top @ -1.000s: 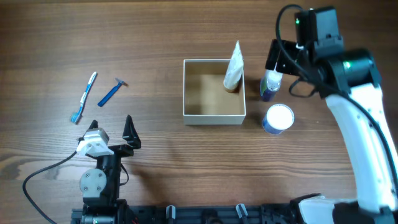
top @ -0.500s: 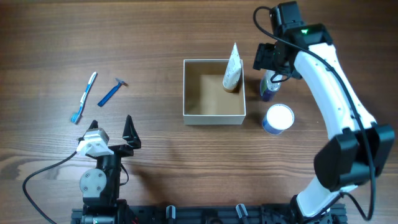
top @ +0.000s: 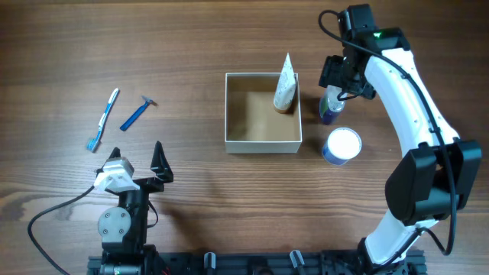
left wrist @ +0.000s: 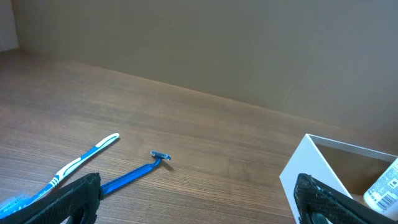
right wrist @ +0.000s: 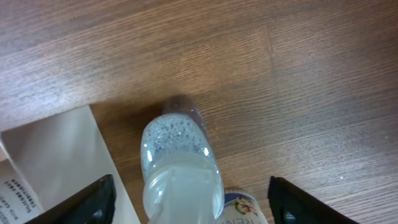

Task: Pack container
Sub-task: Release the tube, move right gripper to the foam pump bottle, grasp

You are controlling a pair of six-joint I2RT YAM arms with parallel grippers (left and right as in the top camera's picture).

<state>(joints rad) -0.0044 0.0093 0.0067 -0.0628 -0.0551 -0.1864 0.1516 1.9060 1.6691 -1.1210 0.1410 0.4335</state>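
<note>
**Q:** Where is the container (top: 263,146)?
**A:** At the middle of the wooden surface (top: 191,46), open side up, with a white tube (top: 286,80) leaning in its far right corner.

**Q:** And the claws?
**A:** The right claw (right wrist: 189,202) is spread wide above the clear bottle (right wrist: 180,162), which is just right of the container. The left claw (top: 137,156) is also wide, holding nothing.

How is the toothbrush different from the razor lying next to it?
The toothbrush is longer than the razor. The toothbrush is white and blue, while the razor has an all-blue handle with a small head at one end. The toothbrush lies further left; the razor is nearer the container. Both are thin and lie flat on the wooden table, outside the container.
</note>
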